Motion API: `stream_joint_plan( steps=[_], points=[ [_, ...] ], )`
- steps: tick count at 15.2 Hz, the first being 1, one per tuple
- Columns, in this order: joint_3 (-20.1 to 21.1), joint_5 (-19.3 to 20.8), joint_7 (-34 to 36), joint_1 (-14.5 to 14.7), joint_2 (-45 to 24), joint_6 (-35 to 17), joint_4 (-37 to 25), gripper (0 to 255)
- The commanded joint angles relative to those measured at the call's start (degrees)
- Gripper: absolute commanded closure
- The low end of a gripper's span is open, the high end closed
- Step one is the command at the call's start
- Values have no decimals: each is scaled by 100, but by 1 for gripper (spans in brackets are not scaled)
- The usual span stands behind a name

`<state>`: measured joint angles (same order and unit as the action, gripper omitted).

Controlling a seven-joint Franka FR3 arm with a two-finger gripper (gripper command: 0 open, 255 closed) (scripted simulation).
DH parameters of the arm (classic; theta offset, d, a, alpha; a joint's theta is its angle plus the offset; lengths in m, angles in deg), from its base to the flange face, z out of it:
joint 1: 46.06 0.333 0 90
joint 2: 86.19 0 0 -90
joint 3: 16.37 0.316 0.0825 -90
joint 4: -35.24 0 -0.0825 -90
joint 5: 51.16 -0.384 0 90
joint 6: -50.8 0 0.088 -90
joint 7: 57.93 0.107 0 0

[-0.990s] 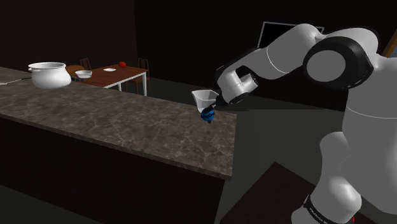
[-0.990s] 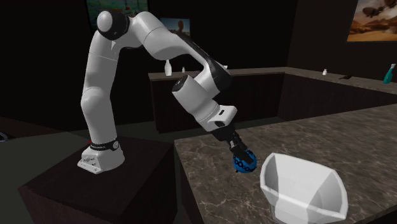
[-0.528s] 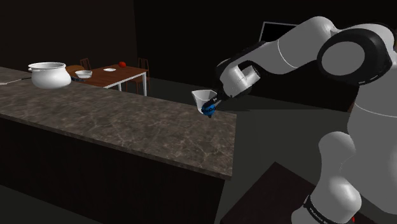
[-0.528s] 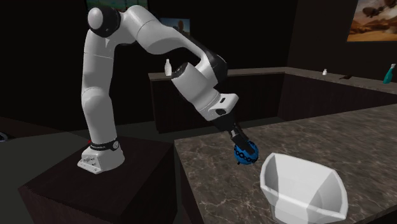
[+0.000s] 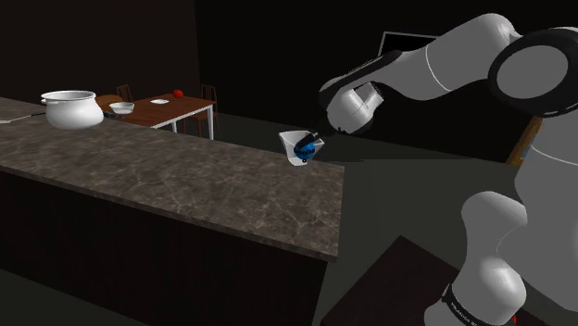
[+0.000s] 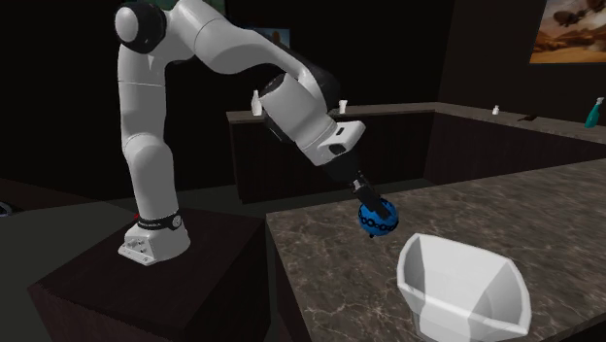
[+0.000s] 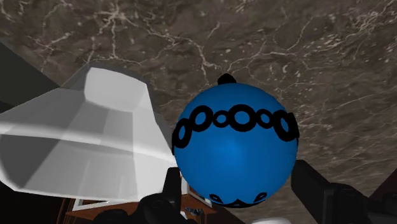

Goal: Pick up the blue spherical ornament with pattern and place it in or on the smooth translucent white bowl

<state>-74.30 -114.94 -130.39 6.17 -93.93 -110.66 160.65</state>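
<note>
Black fingers point(image 7: 316, 189) of the gripper point(image 6: 368, 201) clasp the blue ornament point(image 7: 235, 149) from both sides, spread as wide as the ball, which has a band of black rings round it. The ornament hangs in the air above the dark marbled countertop point(image 6: 320, 255), apart from it and close beside the white faceted bowl point(image 6: 468, 288), outside its rim. The bowl stands on the countertop near the end by the robot's stand point(image 6: 146, 282).

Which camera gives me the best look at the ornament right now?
The wrist view: the ornament is close up there, blue with black ring bands. The second exterior view shows it small, above the counter near the bowl. The shoulder view shows a blue speck at the bowl.
</note>
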Motion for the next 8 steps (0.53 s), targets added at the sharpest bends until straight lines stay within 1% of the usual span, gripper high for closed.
stream_joint_plan(
  steps=[1, 5, 8],
  points=[
    [-140, 485, 401, 150, 161, -27, 2, 255],
    [-389, 1481, 1183, 403, 530, -80, 35, 255],
    [-480, 2327, 1844, 494, 832, -99, 49, 255]
  ],
)
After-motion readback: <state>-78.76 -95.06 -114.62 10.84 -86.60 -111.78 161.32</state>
